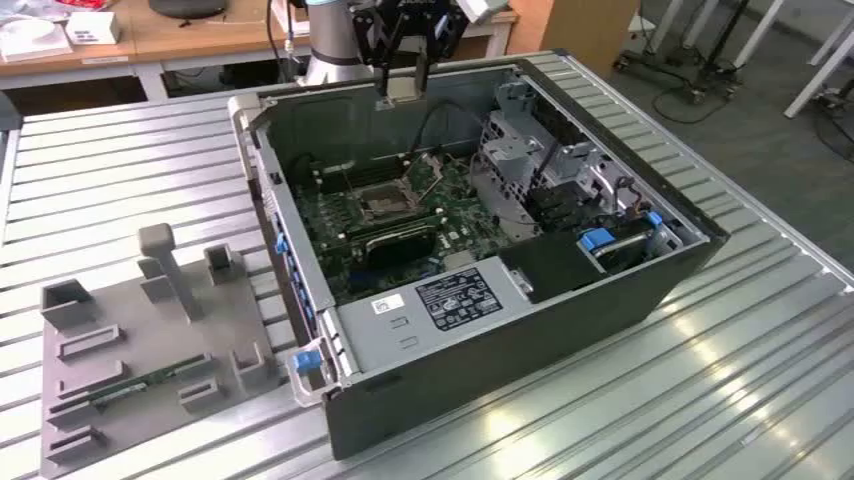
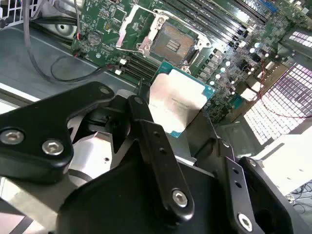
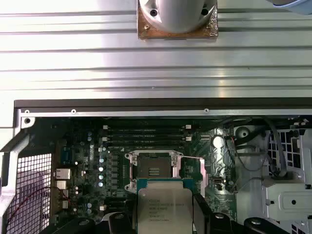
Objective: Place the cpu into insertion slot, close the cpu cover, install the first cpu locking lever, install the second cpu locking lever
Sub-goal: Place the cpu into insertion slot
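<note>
My gripper (image 1: pixel 402 80) is shut on the cpu (image 1: pixel 398 93), a small square chip with a tan-silver face and green edge, held by its sides between the black fingers (image 2: pixel 146 126). It hangs over the inside of the open computer case (image 1: pixel 287 250), well clear of the board. In both wrist views the cpu (image 2: pixel 178 100) (image 3: pixel 163 209) sits between the fingers, with the insertion slot (image 2: pixel 173 41) (image 3: pixel 152 169) beyond it. The insertion slot (image 1: pixel 387 203) lies bare on the green motherboard, dark centre showing. The silver cpu cover (image 2: pixel 127 27) (image 3: pixel 194 173) stands swung open beside the slot.
The case lies on its side on a slatted metal table (image 1: pixel 120 160). Inside it are a long black block (image 1: pixel 400 245) just in front of the slot, a drive cage (image 1: pixel 534 160) on the exterior view's right, and loose cables (image 2: pixel 53 68). A grey fixture tray (image 1: pixel 134 350) lies to the left.
</note>
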`<state>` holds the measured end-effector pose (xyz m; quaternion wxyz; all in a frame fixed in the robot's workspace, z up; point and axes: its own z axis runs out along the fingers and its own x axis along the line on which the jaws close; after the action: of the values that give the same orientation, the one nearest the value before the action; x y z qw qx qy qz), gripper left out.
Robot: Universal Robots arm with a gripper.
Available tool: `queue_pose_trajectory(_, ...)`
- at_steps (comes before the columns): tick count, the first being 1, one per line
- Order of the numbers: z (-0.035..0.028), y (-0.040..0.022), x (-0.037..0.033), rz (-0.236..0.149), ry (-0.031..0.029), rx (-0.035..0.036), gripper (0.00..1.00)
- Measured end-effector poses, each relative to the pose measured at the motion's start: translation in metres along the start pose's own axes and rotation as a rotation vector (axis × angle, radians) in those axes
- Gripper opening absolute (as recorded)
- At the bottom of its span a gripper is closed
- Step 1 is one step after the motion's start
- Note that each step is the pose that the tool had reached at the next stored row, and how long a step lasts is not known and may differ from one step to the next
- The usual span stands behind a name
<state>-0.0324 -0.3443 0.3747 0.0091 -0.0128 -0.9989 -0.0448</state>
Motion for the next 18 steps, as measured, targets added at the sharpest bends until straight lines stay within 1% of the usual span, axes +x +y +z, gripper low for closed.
queue_pose_trajectory(6,0.0004,-0.0001,0.0003,0.0,0.0,-0.0001,0.54)
queue_pose_trajectory(12,0.0012,-0.003,0.0009,0.0,0.0,-0.0001,0.54)
queue_pose_trajectory(18,0.0014,-0.0033,0.0009,0.0,0.0001,0.0001,0.54)
